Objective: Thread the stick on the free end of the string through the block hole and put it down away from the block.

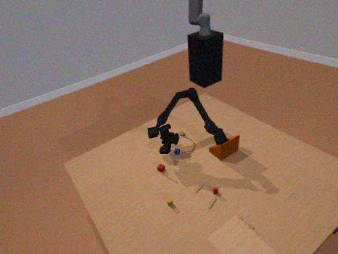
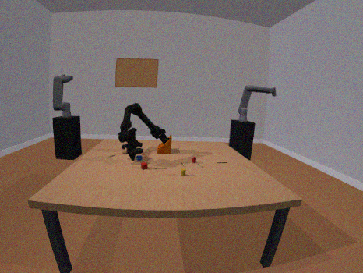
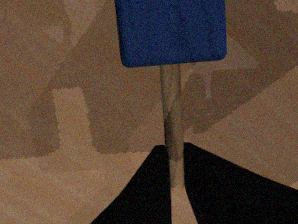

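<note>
The blue block [image 1: 177, 152] [image 2: 139, 157] [image 3: 172, 30] is at the top of the wrist view, cut off by the frame. The thin wooden stick [image 3: 171, 100] comes out of its near side. My gripper [image 1: 170, 150] [image 3: 172, 153] is shut on the stick's end, a short way from the block. The block's far side is out of the wrist view. The orange string [image 1: 194, 145] curves from the round button [image 1: 182, 134] to near the block's other side. Where stick and string join is hidden. Whether the block rests flat is hard to tell.
In front lie a red cube [image 1: 161, 168] [image 2: 144, 166], a small red object [image 1: 215, 190] [image 2: 193, 160] and a yellow cylinder [image 1: 170, 202] [image 2: 183, 172]. Several loose sticks lie among them, one [image 1: 172, 179] near the red cube. An orange wedge [image 1: 225, 149] [image 2: 164, 148] stands at the arm's base.
</note>
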